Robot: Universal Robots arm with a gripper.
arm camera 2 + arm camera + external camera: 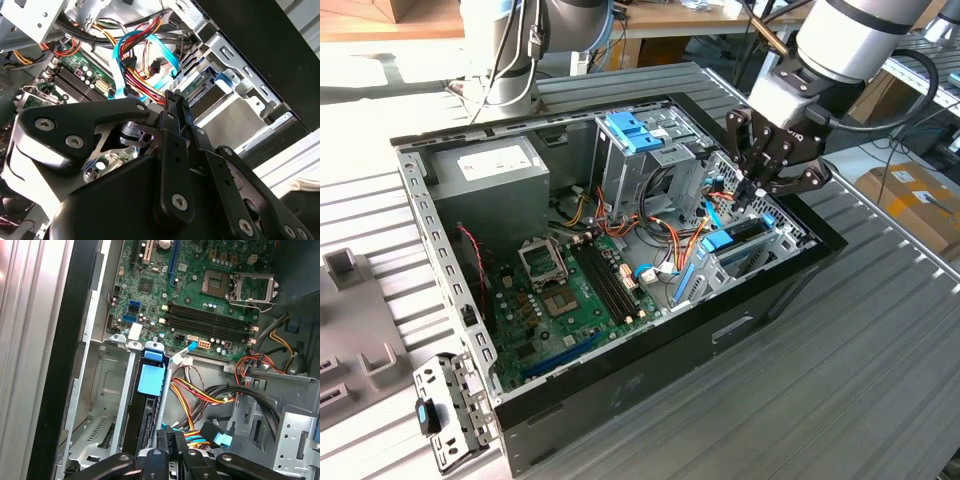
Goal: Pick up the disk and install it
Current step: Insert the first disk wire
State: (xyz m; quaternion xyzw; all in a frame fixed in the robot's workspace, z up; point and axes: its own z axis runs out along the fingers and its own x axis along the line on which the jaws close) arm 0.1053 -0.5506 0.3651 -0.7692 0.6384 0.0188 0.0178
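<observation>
The gripper (752, 190) hangs over the open computer case (650, 350), at the corner on the exterior view's right, its black fingers (176, 107) closed on something small between them. Just below its tips sits the disk (738, 236), dark with blue rails, seated in the metal drive cage (775, 240) by the case's side wall. In the first wrist view the disk (148, 405) runs lengthwise from the fingertips toward the green motherboard (200, 295), its blue tab end facing the board. A blue data cable (125, 60) and a red, yellow and orange wire bundle (200, 395) lie just beside the disk's long edge.
</observation>
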